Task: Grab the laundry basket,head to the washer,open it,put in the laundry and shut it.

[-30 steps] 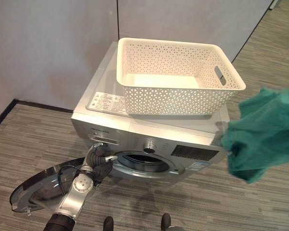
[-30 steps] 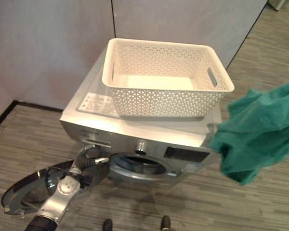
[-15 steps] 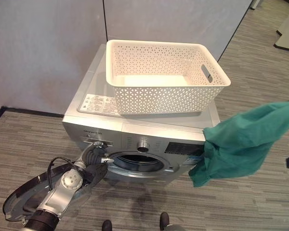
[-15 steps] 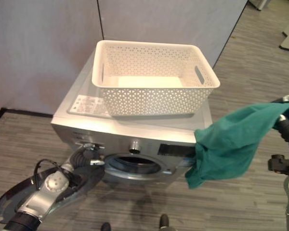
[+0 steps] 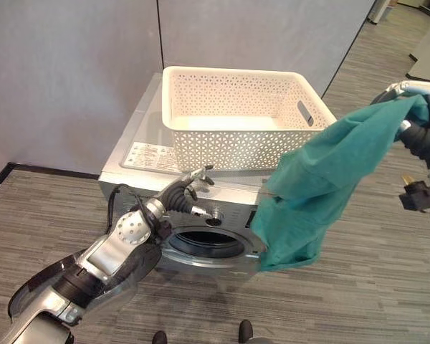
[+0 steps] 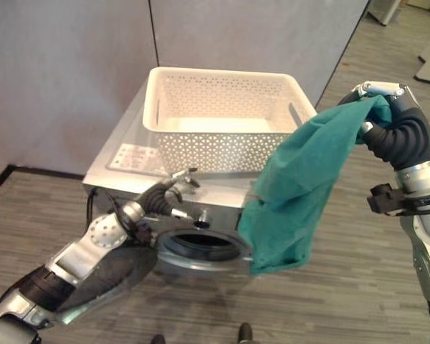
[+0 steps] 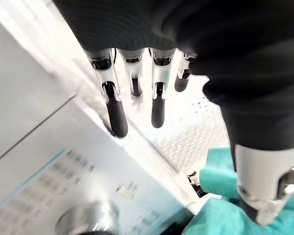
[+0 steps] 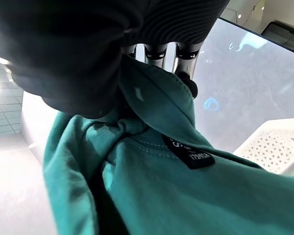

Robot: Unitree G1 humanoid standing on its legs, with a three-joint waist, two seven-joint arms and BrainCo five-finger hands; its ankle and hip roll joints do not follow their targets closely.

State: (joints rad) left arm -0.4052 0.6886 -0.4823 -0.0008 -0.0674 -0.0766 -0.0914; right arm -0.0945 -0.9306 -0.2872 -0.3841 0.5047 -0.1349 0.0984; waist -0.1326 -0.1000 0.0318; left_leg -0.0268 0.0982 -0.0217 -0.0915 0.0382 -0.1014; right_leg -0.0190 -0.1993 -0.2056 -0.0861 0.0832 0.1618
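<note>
Head stereo downward; wrist views close

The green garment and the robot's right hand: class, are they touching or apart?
Touching. The right wrist view shows the right hand with fingers curled round the bunched green garment.

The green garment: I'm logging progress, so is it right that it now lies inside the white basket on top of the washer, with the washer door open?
Not quite. The green garment is not in the white basket; it hangs from the right hand, which grips it beside the washer. Both eye views show this, and the basket looks empty. The door is indeed open.
</note>
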